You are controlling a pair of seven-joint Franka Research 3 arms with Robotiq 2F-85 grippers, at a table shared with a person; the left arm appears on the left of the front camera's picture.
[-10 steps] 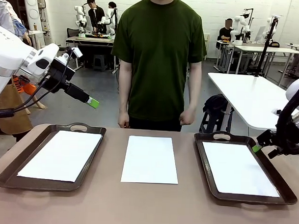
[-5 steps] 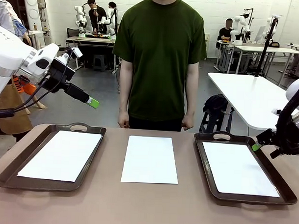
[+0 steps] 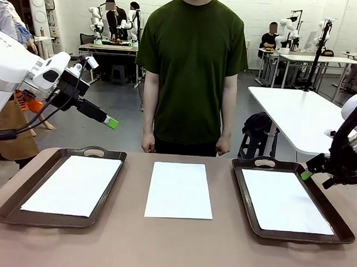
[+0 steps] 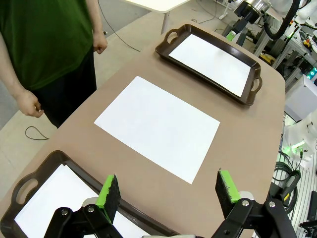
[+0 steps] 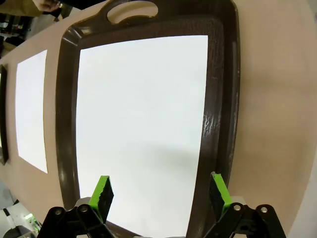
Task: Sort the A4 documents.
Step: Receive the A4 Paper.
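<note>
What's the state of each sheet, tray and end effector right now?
Left tray: holds white paper.
Right tray: holds white paper.
Middle sheet: flat on table, outside trays.
Left end effector: open, empty, raised.
Right end effector: open, empty, above a tray.

I see a brown tray [image 5: 225, 99] directly below my right gripper [image 5: 161, 193], its handle at the far end. A second tray [image 3: 18, 201] lies below the left gripper [image 4: 168, 188]. Beyond both grippers, across the table [image 3: 174, 244], stands a person [image 3: 190, 63] in a green shirt.
</note>
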